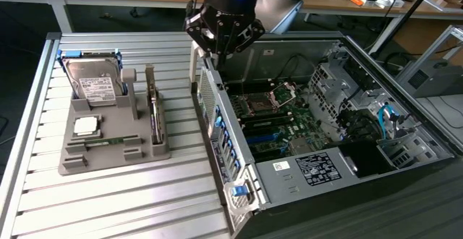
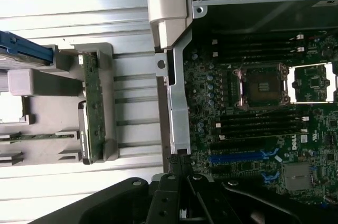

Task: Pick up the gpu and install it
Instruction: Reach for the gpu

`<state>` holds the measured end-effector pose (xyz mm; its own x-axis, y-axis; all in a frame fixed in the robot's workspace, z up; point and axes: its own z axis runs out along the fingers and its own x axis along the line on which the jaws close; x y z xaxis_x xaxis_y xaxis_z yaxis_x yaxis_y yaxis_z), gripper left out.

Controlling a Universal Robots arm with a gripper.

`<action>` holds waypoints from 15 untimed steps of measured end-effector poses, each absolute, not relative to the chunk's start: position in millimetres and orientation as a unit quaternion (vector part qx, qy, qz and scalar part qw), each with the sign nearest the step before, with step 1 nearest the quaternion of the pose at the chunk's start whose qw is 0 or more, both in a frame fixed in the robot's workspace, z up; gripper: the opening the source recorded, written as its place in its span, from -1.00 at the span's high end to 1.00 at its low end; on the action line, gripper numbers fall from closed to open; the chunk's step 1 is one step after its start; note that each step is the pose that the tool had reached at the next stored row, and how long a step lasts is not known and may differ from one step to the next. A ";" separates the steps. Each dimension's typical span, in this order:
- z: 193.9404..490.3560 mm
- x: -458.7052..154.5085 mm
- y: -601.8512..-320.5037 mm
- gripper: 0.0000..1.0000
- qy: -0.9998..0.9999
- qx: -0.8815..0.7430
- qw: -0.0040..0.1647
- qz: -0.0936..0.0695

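Closed claw (image 1: 216,59) hovers over case (image 1: 217,122) edge; gpu (image 1: 153,109) stands in holder (image 1: 108,160).

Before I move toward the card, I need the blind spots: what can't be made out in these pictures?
- Card: it stands on edge in the gray tray, and its bottom edge is hidden in the tray slot in both views.
- Motherboard: wrist view, part of it is covered by the gripper.
- Hard drive: wrist view, cut off by the picture edge.
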<state>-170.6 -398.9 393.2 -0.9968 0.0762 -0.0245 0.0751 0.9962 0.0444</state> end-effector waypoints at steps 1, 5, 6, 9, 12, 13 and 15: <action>393.2 -171.2 -398.9 0.79 0.999 0.038 0.013 0.022; 393.2 -173.3 -398.9 0.79 0.999 0.038 0.013 0.022; 393.2 -173.8 -398.9 0.79 0.999 0.038 0.013 0.022; 393.2 -174.6 -398.9 0.79 0.999 0.038 0.013 0.022; 393.1 -175.6 -398.9 0.79 0.999 0.038 0.013 0.022; 393.2 -176.1 -398.9 0.79 0.999 0.038 0.013 0.022; 393.1 -176.8 -398.9 0.79 0.999 0.038 0.013 0.022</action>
